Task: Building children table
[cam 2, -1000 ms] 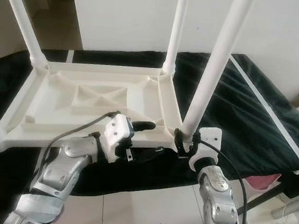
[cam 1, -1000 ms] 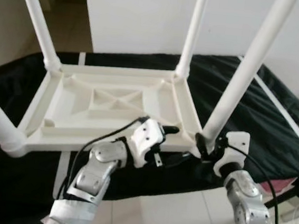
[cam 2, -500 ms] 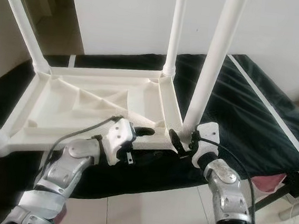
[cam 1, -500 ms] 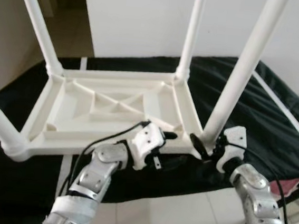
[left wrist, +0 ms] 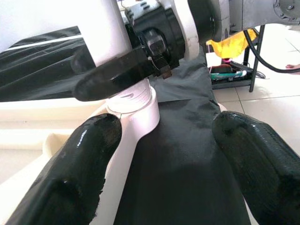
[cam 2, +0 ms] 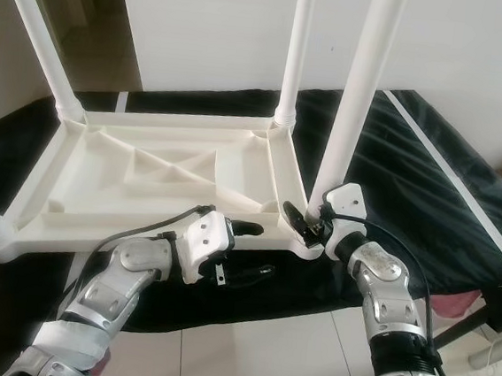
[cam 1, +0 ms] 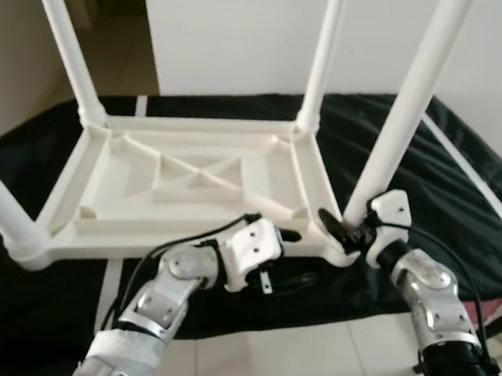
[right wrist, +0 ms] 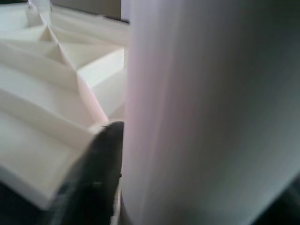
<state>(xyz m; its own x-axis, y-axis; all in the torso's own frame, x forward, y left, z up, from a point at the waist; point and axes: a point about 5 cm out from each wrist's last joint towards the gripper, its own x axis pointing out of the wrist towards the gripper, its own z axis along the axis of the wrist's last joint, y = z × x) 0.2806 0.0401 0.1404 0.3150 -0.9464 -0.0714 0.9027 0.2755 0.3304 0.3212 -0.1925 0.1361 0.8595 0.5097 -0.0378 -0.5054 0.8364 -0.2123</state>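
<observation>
From the left eye view, the white plastic table [cam 1: 189, 182] lies upside down on a black cloth [cam 1: 463, 200] spread over a raised surface, its ribbed underside facing up. All four round legs stand in their corner sockets, so the building looks nearly done; what seems left is seating the near right leg [cam 1: 407, 114] firmly and turning the table upright. The left hand [cam 1: 290, 258] is at the near rim of the table, one finger above the edge and one out in front of it. The right hand [cam 1: 346, 231] is at the base of the near right leg.

The right eye view gives the same scene: smooth, glossy tube legs, a flat frame stiffened by crossed ribs, pale tiled floor [cam 2: 262, 349] below.

In the left wrist view the left hand's two rounded black fingers [left wrist: 79, 168] are spread wide, gripping nothing, with the leg's ringed socket [left wrist: 136, 105] and the dark cloth between them. Beyond, the right hand's finger lies across the leg.

In the right wrist view the leg fills the frame as a smooth white column; one black finger [right wrist: 101, 173] presses against its side, so the right hand appears clamped on the leg.
</observation>
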